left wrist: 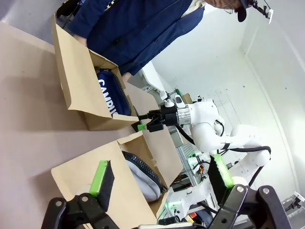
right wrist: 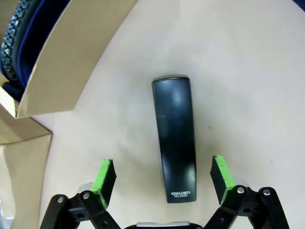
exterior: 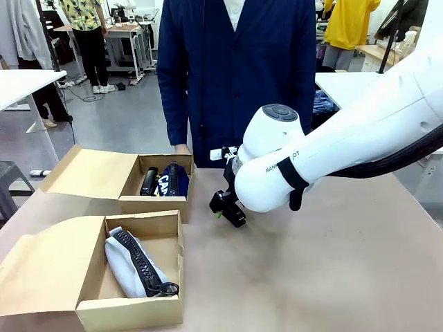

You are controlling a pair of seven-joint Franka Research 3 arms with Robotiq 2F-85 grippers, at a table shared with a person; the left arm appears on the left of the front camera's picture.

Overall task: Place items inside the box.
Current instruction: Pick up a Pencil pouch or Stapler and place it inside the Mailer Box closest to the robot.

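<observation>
The right end effector (right wrist: pixel 163 174) hung spread over the black stapler (right wrist: pixel 172 124), which lay flat on the worktop (right wrist: pixel 248 67) between its 2 green pads, untouched. The stapler's long axis ran crosswise to the pads' closing line, so each pad faced a long side. The right arm reached in across the middle, wrist pointing down. The box (right wrist: pixel 66 62) stood just beside. The left end effector (left wrist: pixel 160 174), spread and empty, was farther off.

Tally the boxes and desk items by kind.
Cardboard boxes: 2, near box and far box.
Zip pouches: 2, grey pouch and navy pouch.
Staplers: 1, black stapler on the table.
Unclear: 1, black item in far box.
Total: 6.
</observation>
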